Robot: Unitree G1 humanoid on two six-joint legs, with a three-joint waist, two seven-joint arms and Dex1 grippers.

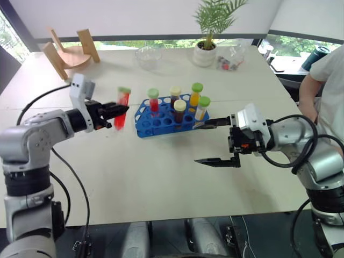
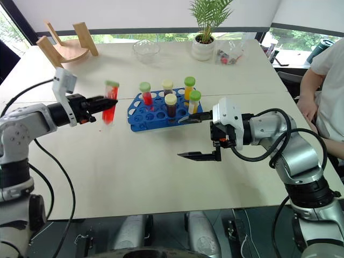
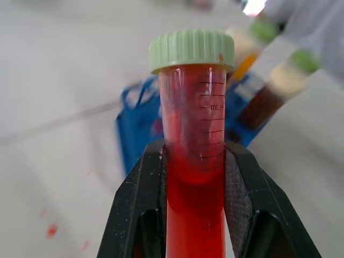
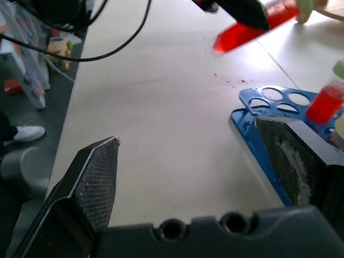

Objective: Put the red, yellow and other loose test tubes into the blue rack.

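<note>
My left tool (image 1: 119,111) clamps the green-capped tube of red liquid (image 1: 122,109) upright, just left of the blue plastic rack (image 1: 161,122); right tool (image 1: 212,143) gapes empty beside it.

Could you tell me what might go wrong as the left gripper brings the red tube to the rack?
The left gripper clamps the red tube at mid-body, so its tip could catch the blue rack rim. It could knock the capped tubes already standing there.
</note>
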